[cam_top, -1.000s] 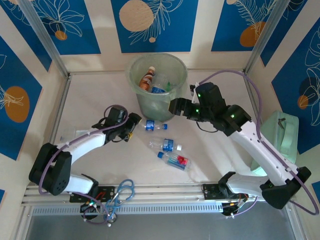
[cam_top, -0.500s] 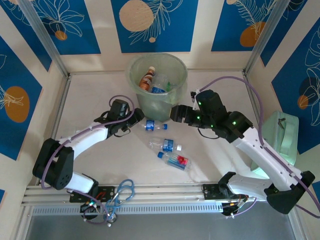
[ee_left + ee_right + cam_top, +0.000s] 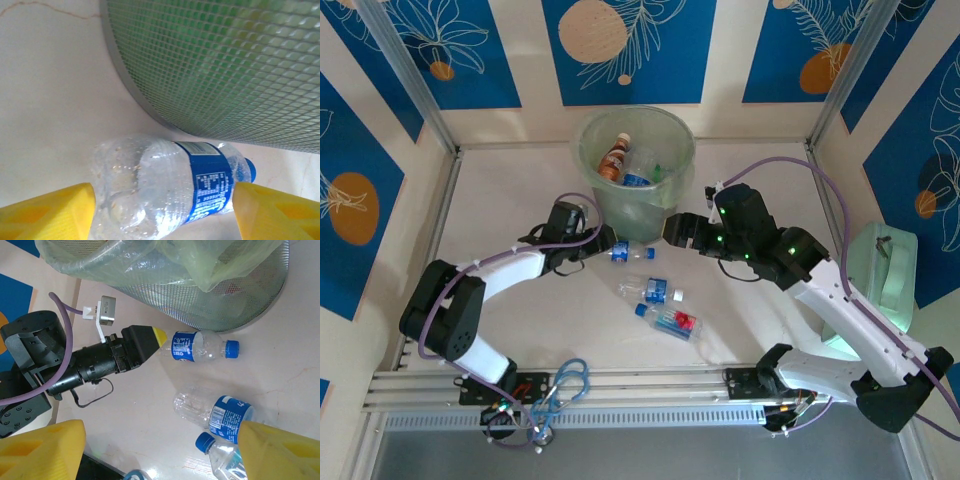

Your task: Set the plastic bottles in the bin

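Left gripper [image 3: 602,246]: the jaws stand open above and just short of a clear bottle [image 3: 200,185], which lies beyond the yellow fingertips. They are not pressing on it. The bottle lies on its side on the table [image 3: 520,200], just beside the foot of the bin [image 3: 630,215].

Right gripper [image 3: 670,228]: spread wide and empty, above the table near the bin.

Handling, as judged: the bottle looks empty and thin-walled, so it should be light. It is likely to dent under a hard squeeze, and being smooth and round it may roll or slip out. The best hold is across the labelled mid-body, clear of the tapering neck, with moderate pressure.

Two more bottles [image 3: 655,290] lie loose nearby.
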`<state>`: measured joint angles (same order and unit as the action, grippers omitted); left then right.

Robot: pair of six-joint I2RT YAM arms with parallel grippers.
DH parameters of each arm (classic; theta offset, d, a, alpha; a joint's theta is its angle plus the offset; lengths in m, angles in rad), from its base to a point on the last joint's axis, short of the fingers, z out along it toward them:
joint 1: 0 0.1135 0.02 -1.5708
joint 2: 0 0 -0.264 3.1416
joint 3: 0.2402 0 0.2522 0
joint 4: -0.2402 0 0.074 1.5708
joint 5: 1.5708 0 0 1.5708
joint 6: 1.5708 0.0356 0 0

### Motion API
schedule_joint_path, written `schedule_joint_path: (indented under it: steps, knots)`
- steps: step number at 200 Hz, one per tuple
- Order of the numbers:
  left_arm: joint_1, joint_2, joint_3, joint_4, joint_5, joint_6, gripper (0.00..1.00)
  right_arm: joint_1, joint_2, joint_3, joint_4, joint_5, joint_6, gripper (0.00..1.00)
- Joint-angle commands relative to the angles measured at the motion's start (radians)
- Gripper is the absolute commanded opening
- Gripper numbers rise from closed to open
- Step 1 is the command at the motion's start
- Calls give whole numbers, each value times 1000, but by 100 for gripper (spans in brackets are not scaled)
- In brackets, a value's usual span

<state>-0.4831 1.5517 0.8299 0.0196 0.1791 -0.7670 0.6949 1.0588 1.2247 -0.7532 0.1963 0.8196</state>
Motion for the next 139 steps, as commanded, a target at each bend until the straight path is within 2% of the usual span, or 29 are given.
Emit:
schedule_joint_path:
  steps: [1, 70, 104, 120, 139]
  knots:
    - [-19, -10, -14, 27, 61, 27, 72, 8, -19, -17, -12, 24, 17, 80]
    - [-109, -92, -96, 37, 130, 9, 71, -37, -8, -38, -60, 43, 64, 79]
    - [-150, -89, -85, 47, 185, 26, 71, -114, -3, -115, -32, -39, 140, 78]
    - [-162, -82, -57, -1, 198, 81, 73, -123, -3, -133, -26, -48, 151, 77]
    - [-164, -94, 5, -154, 100, 223, 78, -133, -8, -143, -27, -60, 155, 77]
